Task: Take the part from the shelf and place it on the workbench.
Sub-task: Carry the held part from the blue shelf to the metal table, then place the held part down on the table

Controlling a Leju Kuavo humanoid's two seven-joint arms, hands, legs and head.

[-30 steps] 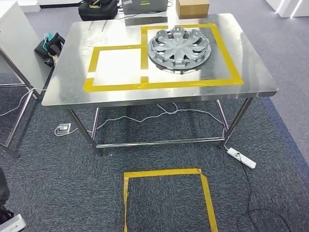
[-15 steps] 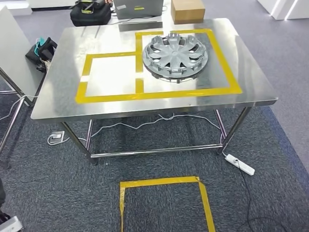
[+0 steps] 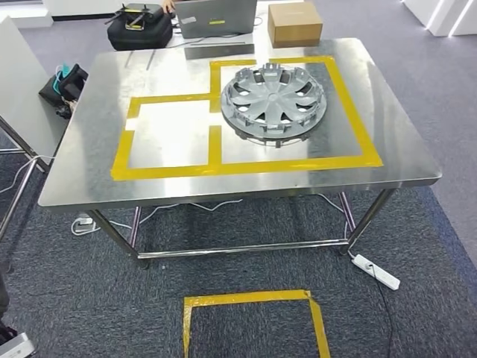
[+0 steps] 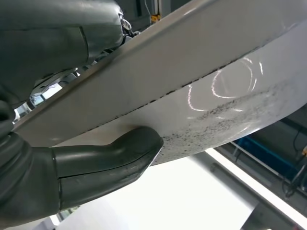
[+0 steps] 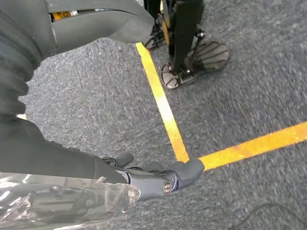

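Note:
The steel workbench (image 3: pixel 393 134) stands ahead, marked with two yellow tape rectangles. A silver hubcap (image 3: pixel 273 101) lies in the right-hand rectangle. In the left wrist view my left hand (image 4: pixel 90 165) holds a large pale grey panel, the part (image 4: pixel 217 62), with its thumb pressed against the panel's speckled face. In the right wrist view my right hand (image 5: pixel 155 179) hangs above the carpet, its fingers stretched out and the thumb apart from them. A glossy film-like surface (image 5: pixel 54 201) lies along that hand; I cannot tell what it is.
A yellow tape square (image 3: pixel 247 298) marks the carpet before the workbench. A white power strip (image 3: pixel 377 271) and cables lie by its right leg. Behind the bench are a cardboard box (image 3: pixel 294 22), a laptop (image 3: pixel 214 15) and a black bag (image 3: pixel 139 31). Another table (image 3: pixel 22 82) stands at left.
The whole head picture has shifted: the camera has moved nearer, so the workbench looks larger and lower. The hubcap keeps its place on the bench.

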